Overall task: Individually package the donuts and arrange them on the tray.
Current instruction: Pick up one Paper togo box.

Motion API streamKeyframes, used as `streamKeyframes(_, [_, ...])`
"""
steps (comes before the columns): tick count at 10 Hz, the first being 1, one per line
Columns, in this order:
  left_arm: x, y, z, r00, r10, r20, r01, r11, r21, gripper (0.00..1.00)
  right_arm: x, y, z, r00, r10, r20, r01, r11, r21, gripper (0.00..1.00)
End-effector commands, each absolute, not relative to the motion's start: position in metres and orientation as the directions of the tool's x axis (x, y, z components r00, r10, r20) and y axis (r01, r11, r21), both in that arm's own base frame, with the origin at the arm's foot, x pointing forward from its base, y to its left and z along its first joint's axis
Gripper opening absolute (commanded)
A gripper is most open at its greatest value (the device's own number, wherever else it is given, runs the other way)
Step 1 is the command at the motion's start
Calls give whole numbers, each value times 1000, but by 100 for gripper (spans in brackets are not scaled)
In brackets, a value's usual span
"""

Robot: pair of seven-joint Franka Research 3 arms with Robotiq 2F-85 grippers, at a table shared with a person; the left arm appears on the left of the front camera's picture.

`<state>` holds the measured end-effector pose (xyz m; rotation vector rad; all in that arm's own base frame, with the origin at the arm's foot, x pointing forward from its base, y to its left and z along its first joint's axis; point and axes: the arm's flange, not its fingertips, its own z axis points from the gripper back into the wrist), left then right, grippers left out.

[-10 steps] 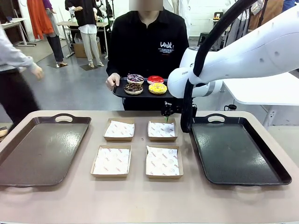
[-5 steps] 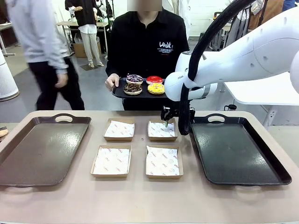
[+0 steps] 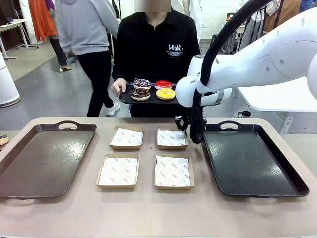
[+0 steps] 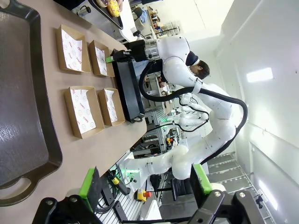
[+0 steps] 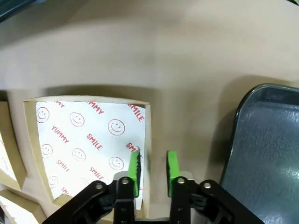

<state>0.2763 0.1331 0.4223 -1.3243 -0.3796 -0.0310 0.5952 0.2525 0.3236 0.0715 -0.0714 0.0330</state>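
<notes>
The right pincer has just clamped shut on the box wall between its pads — so the box looks ready to move toward the donuts. The left pincer hangs wide.

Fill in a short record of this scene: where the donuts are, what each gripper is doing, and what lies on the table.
Donuts: four ring donuts on a small black tray held by the person
Right gripper: shut on the wall of the far right paper-lined cardboard box
Left gripper: open, holding nothing
Table: four such boxes between two large dark trays
</notes>
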Motion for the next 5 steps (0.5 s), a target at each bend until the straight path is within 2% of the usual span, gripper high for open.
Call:
streamKeyframes(1, [277, 135, 424, 930, 200, 307, 258, 239, -936, 100, 596, 254, 322, 997, -8, 72, 5, 999, 44, 0])
streamKeyframes(5, [277, 135, 424, 930, 200, 307, 258, 239, -936, 100, 596, 251, 324, 992, -106, 67, 104, 994, 23, 0])
